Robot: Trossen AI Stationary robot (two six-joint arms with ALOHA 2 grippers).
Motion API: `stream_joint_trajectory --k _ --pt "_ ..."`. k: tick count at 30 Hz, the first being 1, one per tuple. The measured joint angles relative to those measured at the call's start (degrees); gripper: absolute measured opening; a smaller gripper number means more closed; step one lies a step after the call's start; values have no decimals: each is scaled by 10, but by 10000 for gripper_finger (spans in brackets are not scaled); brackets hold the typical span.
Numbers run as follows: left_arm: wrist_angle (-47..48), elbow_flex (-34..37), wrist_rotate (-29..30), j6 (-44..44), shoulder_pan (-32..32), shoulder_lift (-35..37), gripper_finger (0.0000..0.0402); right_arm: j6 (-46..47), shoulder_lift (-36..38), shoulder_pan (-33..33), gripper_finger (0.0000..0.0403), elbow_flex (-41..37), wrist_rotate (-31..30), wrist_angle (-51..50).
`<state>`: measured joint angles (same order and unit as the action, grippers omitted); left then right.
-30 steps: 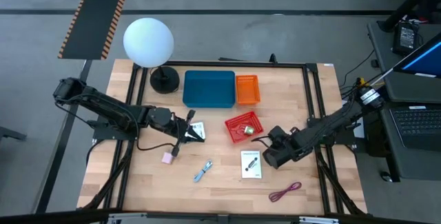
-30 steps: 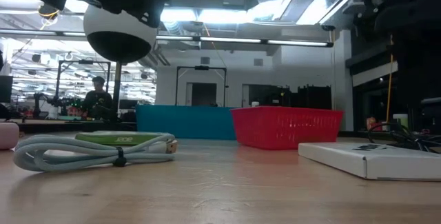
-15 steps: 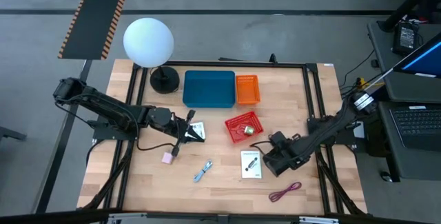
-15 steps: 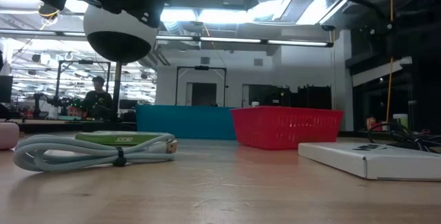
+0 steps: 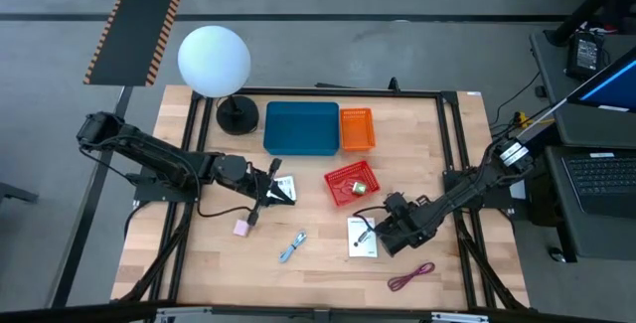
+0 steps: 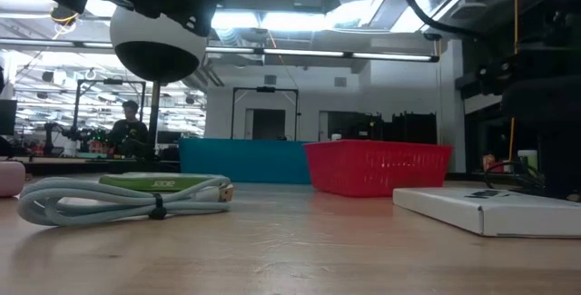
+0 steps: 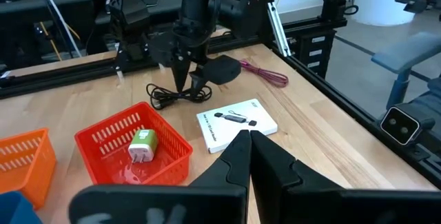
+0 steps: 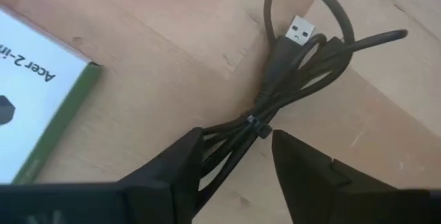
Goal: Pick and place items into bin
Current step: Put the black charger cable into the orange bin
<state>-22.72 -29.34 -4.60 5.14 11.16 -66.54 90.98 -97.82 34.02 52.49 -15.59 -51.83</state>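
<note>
My right gripper (image 8: 238,136) is open and points down over the black cable (image 8: 289,72), one finger on each side of its tied middle. In the high view it hangs (image 5: 372,226) just to the right of a white printed card (image 5: 363,237). My left gripper (image 7: 247,136) is shut with nothing between its fingers. It rests (image 5: 284,195) at the second white card (image 5: 286,182). The pink cube (image 5: 240,228), the blue-grey tied cable and the maroon cable (image 5: 410,277) lie flat on the table. My right gripper comes from above, its fingers across the black cable's bundled middle at the tie (image 8: 256,122). The cable lies flat and slack on the table. Whether a finger (image 8: 180,162) touches the strands beneath it, I cannot tell.
At the far side stand a blue bin (image 5: 301,127) and an orange basket (image 5: 357,129). A red basket (image 5: 364,174) holds a green-white charger (image 7: 143,144). The white globe lamp (image 5: 214,60) stands at the far left corner. Black frame rails run along the table's edges.
My right gripper has moved down onto the black cable, and now stands beside the white card. The left arm and all loose things have kept still.
</note>
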Motion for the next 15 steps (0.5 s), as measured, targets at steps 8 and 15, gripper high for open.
stream_joint_trajectory --k 8,15 --pt "0 0 0 -22 0 0 3 -8 1 -1 77 -14 -2 -16" --pt "-1 0 0 -16 0 0 3 -12 12 -2 9 -16 4 -55"
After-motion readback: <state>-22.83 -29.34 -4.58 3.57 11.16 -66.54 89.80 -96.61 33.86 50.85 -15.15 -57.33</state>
